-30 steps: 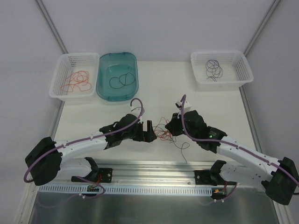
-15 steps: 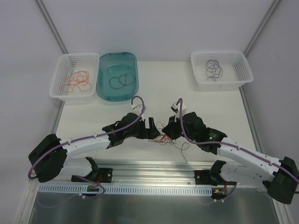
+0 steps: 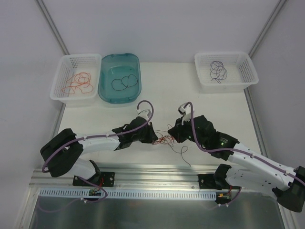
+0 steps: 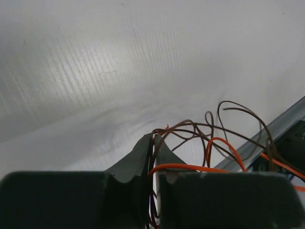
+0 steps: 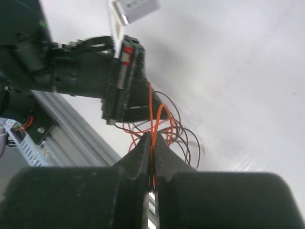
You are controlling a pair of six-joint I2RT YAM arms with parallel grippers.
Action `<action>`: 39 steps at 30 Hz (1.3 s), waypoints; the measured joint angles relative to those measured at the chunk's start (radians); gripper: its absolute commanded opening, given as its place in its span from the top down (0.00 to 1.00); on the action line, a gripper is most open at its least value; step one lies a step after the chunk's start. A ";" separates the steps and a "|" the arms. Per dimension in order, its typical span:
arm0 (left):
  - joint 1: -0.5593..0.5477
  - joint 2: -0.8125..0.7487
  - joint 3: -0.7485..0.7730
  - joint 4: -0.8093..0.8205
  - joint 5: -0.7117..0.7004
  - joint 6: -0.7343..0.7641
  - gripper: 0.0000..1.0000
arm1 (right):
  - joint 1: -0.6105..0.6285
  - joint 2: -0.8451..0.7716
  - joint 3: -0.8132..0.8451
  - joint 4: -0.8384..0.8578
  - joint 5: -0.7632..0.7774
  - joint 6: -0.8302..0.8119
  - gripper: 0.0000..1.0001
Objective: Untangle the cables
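Note:
The cables [image 3: 165, 140] lie as a small tangle of orange and dark strands near the table's front edge, between my two grippers. The left gripper [image 3: 154, 137] is at the tangle's left side, shut on dark cable strands [image 4: 190, 128]; an orange loop [image 4: 219, 145] crosses its right finger. In the left wrist view its tips [image 4: 153, 139] meet with the strands pinched between them. The right gripper [image 3: 173, 135] is shut on an orange cable [image 5: 153, 114] that runs up out of its tips [image 5: 151, 137]. The left gripper's head [image 5: 125, 98] sits just beyond the tangle in the right wrist view.
At the back left stands a white basket [image 3: 58, 82] with orange cables, beside it a teal tub [image 3: 119, 56] with a black cable. A white basket [image 3: 250, 71] with a dark purple cable is at the back right. An aluminium rail [image 3: 157, 172] runs along the front edge.
The left gripper has moved right into the tangle and gone from open to shut on strands. The right gripper has stayed shut on the orange cable and shifted slightly.

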 measured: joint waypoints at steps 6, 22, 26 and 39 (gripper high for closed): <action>-0.010 -0.163 -0.007 -0.015 -0.096 0.028 1.00 | 0.001 -0.075 0.000 -0.116 0.180 -0.006 0.99; 0.057 -0.610 -0.063 -0.230 -0.321 0.188 0.58 | -0.116 -0.026 0.072 -0.226 0.236 0.082 0.93; 0.079 -0.527 -0.073 -0.303 -0.320 0.209 0.36 | -0.139 0.039 0.087 -0.265 0.209 0.052 0.84; 0.080 -0.539 -0.010 -0.356 -0.005 0.282 0.01 | -0.146 0.195 0.144 -0.274 0.056 0.022 0.99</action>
